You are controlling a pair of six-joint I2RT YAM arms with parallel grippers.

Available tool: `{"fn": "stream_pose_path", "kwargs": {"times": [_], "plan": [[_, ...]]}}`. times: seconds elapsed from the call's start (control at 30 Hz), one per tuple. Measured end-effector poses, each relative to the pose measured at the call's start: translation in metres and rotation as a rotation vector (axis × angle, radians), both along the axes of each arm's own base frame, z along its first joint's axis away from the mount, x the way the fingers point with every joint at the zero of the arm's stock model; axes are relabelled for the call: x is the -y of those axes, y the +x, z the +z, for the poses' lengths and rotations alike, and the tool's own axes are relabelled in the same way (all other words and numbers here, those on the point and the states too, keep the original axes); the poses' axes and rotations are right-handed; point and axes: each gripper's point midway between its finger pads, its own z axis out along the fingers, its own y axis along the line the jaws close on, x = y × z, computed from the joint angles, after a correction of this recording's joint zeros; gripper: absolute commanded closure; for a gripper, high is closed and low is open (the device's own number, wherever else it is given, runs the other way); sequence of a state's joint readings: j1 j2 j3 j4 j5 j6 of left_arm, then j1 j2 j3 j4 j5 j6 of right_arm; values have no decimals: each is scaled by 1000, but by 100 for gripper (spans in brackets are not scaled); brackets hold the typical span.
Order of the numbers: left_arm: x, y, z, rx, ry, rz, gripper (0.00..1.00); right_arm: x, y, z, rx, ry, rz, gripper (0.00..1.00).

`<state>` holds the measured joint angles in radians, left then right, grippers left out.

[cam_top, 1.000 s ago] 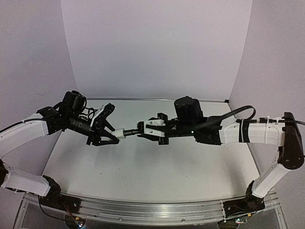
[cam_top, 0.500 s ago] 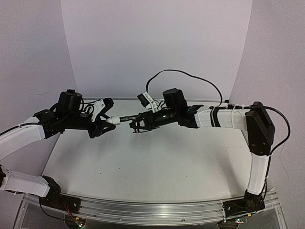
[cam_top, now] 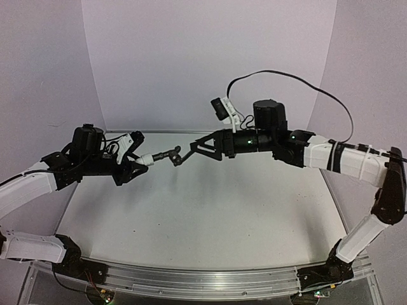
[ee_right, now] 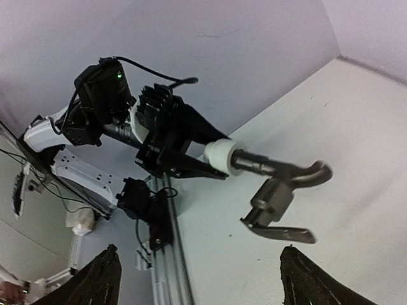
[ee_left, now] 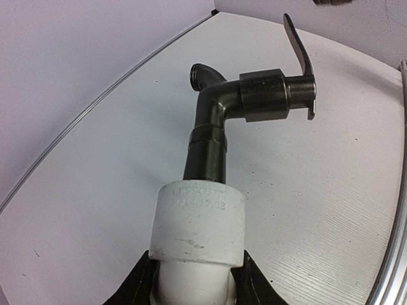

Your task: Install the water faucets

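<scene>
**Tap held aloft between two arms.** The left gripper [cam_top: 142, 161] clamps a white fitting [cam_top: 148, 159] left of centre in the top view, holding it in the air over the far part of the table [cam_top: 210, 216]. A dark grey tap [cam_top: 170, 155] juts from the fitting toward the middle of the frame. Its stem is sunk into the fitting's open end, though how deeply it is seated cannot be told.

In the left wrist view the fitting fills the lower centre, with black fingers [ee_left: 137, 286] pressed against both its sides. The tap rises from it to the upper centre and bends right at an elbow. The spout [ee_left: 202, 72] opens at the upper left of that elbow, and the thin lever [ee_left: 297, 43] slants up at the upper right.

The right gripper [cam_top: 189, 152] stands released, reaching in from the right of the top view with its jaws spread just beside the tap's free end. In the right wrist view its own fingers [ee_right: 102, 279] sit far apart at the bottom corners. The tap lies at the centre of that frame, clear of both, with the lever on its lower side.

A metal rail [cam_top: 191, 279] runs along the table's near edge at the bottom of the top view.
</scene>
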<state>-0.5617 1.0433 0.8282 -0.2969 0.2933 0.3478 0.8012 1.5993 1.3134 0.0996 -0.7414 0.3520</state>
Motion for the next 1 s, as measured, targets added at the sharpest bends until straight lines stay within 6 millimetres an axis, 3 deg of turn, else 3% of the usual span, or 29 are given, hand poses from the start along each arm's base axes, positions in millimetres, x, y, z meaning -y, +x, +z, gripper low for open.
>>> {"fn": "stream_pose_path", "kwargs": {"times": [0.1,0.23,0.4,0.53,0.7,0.83,1.0], "plan": [[11,-18,2,-38,-46,-102,100,19,6,10,230,-42,-69,14],[25,-43,11,-79,-119,-239,100,32,7,3,515,-138,-52,15],[34,-66,17,-135,-179,-364,100,38,-12,-22,859,-251,97,13],[38,-79,13,-199,-199,-430,100,31,-34,-40,1055,-295,233,15],[42,-84,4,-264,-206,-467,100,11,-55,-47,1182,-262,334,22],[43,-86,3,-288,-208,-480,100,-6,-65,-56,1182,-226,391,38],[43,-88,4,-294,-210,-486,100,-20,-63,-56,1099,-185,391,55]]}}
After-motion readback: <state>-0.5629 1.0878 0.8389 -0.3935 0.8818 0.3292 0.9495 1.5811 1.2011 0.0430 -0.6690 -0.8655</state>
